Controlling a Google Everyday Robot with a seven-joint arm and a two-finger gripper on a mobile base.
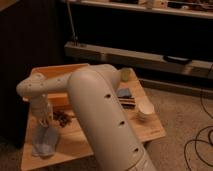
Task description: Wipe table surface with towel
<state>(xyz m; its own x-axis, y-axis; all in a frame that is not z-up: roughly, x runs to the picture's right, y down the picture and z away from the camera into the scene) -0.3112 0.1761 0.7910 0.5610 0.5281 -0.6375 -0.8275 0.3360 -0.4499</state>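
A pale blue-grey towel (46, 143) lies on the front left part of the wooden table (150, 131). My gripper (44, 124) points down at the end of the white arm (100, 110), right above the towel's upper edge and shut on it. The towel's lower part is spread on the tabletop. The big arm link hides the middle of the table.
An orange tray (52, 74) stands at the table's back left. A dark clump (63, 119) lies just right of the gripper. A green cup (125, 74), a blue object (124, 93), a dark item (128, 103) and a white cup (145, 111) stand on the right side. Cables (200, 145) lie on the floor.
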